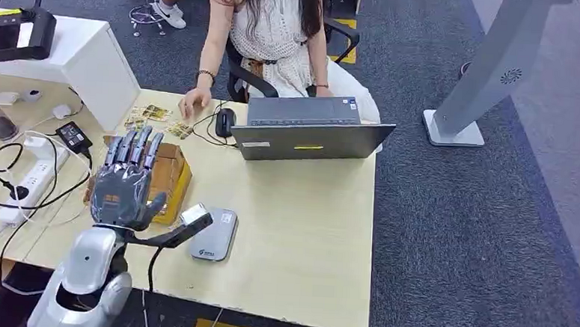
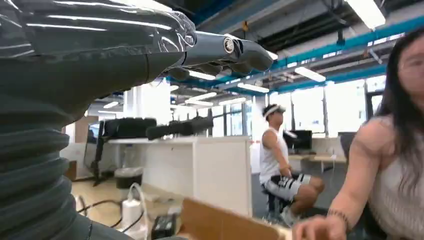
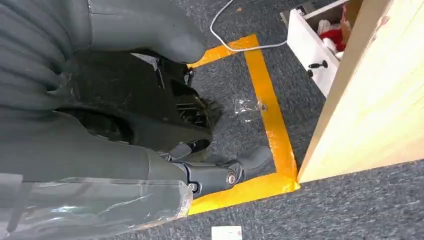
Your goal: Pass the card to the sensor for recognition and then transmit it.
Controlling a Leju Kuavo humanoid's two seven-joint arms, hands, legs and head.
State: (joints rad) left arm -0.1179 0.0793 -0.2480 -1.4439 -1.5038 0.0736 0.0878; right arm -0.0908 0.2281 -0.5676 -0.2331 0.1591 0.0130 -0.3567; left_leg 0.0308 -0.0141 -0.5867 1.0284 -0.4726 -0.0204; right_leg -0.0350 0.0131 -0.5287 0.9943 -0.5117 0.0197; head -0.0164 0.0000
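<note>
Our left hand hovers over the cardboard box, fingers spread and holding nothing. Just beside it on the surface lies the grey sensor, with no card on it. The cards lie farther off, near the person's hand by the laptop. Our right hand hangs by the floor, fingers apart, empty. We judge nothing is done yet: picking, scanning and passing all remain.

Pale wood desk, matt and smooth

You see the desk in light wood grain, a brown cardboard box, a smooth grey plastic sensor and rough grey carpet.
</note>
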